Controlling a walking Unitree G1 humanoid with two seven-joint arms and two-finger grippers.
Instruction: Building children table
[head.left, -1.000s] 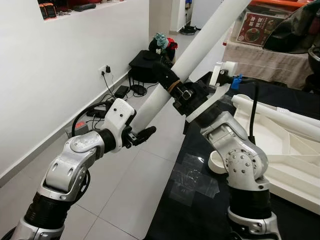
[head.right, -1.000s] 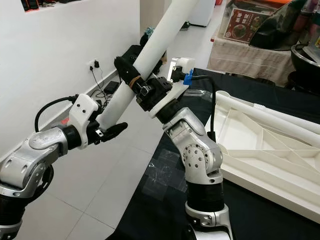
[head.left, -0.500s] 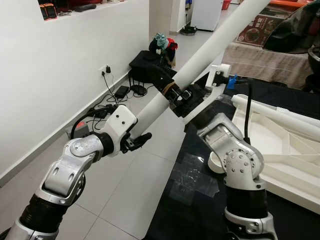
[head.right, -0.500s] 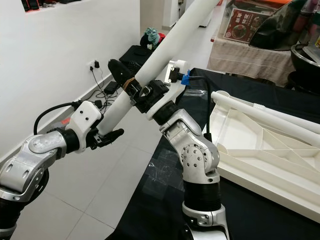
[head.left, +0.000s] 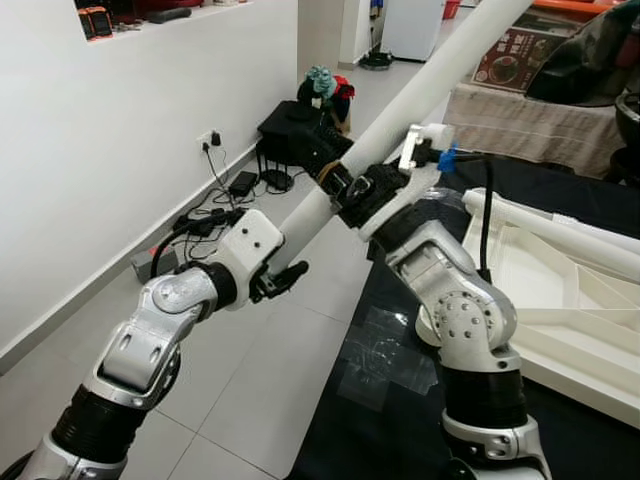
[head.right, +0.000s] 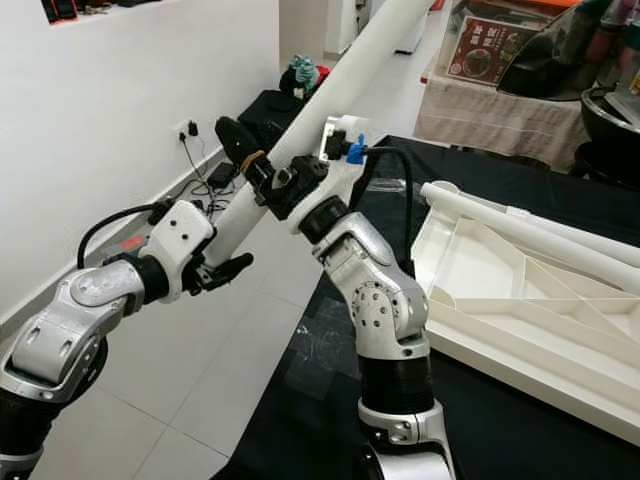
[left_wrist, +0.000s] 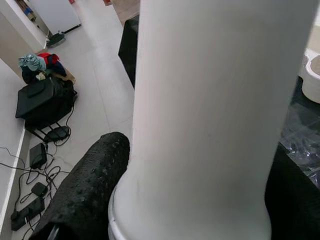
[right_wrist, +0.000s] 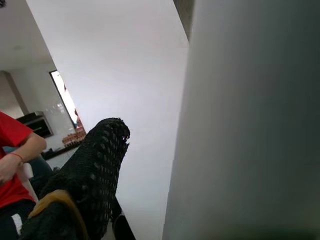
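Both my pincers are at the long white table leg (head.left: 440, 75), and its long axis is what the next move depends on: in my head views it slants from about 7 o'clock, low near my left side over the tiled floor (head.left: 250, 380), up to about 1 o'clock, where it runs out of the top of the picture. My right gripper (head.left: 335, 170) is open around the leg partway up, one black finger lying along its far side. My left gripper (head.left: 290, 270) sits at the leg's lower end; one black finger presses against the rim there, but whether it is truly clamped or only bracing I cannot tell.

The upturned white tabletop (head.left: 590, 300) lies on the black-covered surface (head.left: 400, 420) at about 3 o'clock from my right gripper, near but apart from the leg. My right arm is the nearer one to it, so I judge the leg's lower end must swing toward the tabletop.

My left wrist view shows the leg's lower end and its rounded rim against my finger, hidden in the head views. My right wrist view shows a person's red sleeve (right_wrist: 12, 150) in the background.
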